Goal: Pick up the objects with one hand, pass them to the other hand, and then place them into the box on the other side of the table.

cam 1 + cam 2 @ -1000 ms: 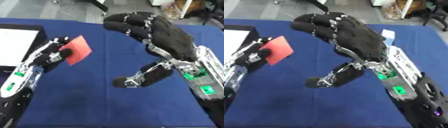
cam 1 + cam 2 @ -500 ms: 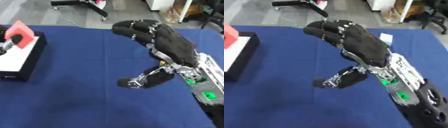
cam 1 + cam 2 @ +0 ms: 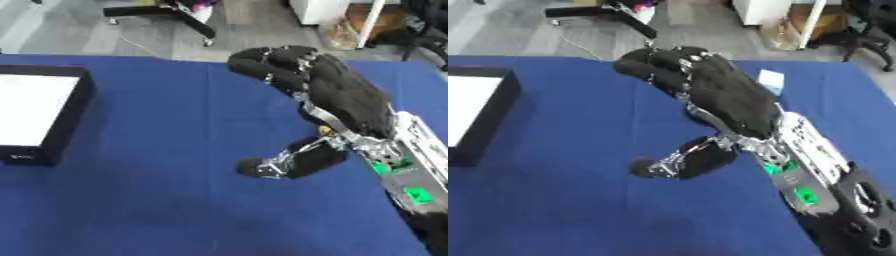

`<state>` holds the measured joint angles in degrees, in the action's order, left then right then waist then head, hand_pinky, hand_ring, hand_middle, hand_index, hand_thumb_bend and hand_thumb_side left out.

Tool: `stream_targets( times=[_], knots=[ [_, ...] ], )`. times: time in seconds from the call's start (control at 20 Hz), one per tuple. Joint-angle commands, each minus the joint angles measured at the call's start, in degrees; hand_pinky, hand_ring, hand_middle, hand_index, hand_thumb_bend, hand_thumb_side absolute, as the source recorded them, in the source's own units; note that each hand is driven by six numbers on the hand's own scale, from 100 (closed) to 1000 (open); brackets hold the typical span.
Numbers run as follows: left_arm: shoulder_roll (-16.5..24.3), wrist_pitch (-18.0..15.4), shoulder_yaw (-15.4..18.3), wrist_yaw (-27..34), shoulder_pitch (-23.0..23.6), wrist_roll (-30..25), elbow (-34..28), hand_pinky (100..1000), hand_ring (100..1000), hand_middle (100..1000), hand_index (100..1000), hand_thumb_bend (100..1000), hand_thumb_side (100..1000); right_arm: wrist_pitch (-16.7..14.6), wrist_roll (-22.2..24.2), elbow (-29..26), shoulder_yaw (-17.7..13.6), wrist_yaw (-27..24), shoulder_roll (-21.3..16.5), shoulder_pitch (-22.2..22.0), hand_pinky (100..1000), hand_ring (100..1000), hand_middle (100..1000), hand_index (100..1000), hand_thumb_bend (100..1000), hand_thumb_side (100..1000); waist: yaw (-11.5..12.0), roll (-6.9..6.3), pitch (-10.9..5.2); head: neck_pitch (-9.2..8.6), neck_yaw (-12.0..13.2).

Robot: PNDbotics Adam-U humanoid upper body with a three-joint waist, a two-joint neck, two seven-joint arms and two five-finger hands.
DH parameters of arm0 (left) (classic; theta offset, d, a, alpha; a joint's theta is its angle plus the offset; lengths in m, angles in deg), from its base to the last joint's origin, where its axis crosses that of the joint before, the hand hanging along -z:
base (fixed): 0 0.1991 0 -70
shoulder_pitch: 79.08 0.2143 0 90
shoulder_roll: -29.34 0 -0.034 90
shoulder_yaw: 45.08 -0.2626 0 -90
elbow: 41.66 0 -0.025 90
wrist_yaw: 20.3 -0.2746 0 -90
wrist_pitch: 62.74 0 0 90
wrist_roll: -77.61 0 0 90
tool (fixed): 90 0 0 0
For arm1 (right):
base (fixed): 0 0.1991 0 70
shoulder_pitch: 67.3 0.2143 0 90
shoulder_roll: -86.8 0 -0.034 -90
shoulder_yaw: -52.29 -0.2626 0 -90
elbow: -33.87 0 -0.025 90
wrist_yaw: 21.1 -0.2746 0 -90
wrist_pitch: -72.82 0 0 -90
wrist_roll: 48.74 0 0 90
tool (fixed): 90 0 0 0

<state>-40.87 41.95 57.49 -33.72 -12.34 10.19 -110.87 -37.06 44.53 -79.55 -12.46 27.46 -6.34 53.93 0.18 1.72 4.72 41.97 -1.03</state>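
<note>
The robot's black right hand point(image 3: 337, 97) hung above the blue cloth-covered table point(image 3: 175, 200), fingers bent loosely downward and thumb jutting out below toward the left, with nothing between them. The left hand appeared in neither eye view.

Well off to the left of that hand sat the black-walled rectangular box with a white interior point(image 3: 39, 115), its open top facing up. No loose object could be seen inside it from this angle, and none lay on the cloth around it. Just past the far side of the right hand, in the right eye view, a small pale blue-white box-like block stood on the table; what it was could not be made out.

Judged from this, the step in hand looked like the left hand carrying the red block, out of view. To pick up the small block later, the right hand would do best to spread its fingers before descending, come down squarely over the block, and pinch it by its sides, since something so thick can be grasped there. For the handover, enough of the piece should stay exposed for the other hand to take.
</note>
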Motion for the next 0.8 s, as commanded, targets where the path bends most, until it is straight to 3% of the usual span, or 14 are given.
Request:
stream_targets(
  times=[0.05,0.2,0.4,0.6,0.65,0.8],
  knots=[
    [1.99,2.53,-1.41,-7.14,-1.57,-1.85,3.37,705,517,329,581,638,289,0.27,0.05,-1.17,-0.51,0.06,-0.82,0.40,663,681,830,939,612,542,-0.10,-0.22,-0.93,-0.38,0.32],
    [0.90,3.24,-2.69,-12.66,-2.93,-5.27,7.29,719,568,395,639,696,352,0.31,0.25,-1.17,-0.39,-0.08,-0.71,0.24,661,680,829,939,613,540,-0.10,-0.08,-0.96,-0.13,0.77],
    [-1.38,2.17,-3.65,-15.47,-5.18,-6.64,11.03,717,568,397,639,709,361,0.45,0.36,-1.17,-0.36,-0.17,-0.45,0.12,661,679,827,938,612,540,-0.15,0.15,-0.98,0.40,3.39],
    [-3.34,0.97,-4.11,-15.26,-6.81,-5.77,11.90,716,574,402,645,720,368,0.56,0.44,-1.17,-0.27,-0.19,-0.26,-0.05,660,678,827,938,613,539,-0.31,0.32,-0.95,1.02,9.80],
    [-3.65,0.75,-4.22,-15.15,-7.08,-5.55,11.76,720,596,440,676,737,376,0.59,0.44,-1.17,-0.26,-0.19,-0.23,-0.08,660,678,826,938,614,539,-0.35,0.33,-0.93,1.05,11.37],
    [-4.18,0.26,-4.20,-14.34,-7.49,-4.77,10.88,723,629,492,726,784,400,0.75,0.43,-1.17,-0.27,-0.17,-0.20,-0.13,659,677,823,937,612,542,-0.40,0.30,-0.89,0.70,13.83]
  ],
)
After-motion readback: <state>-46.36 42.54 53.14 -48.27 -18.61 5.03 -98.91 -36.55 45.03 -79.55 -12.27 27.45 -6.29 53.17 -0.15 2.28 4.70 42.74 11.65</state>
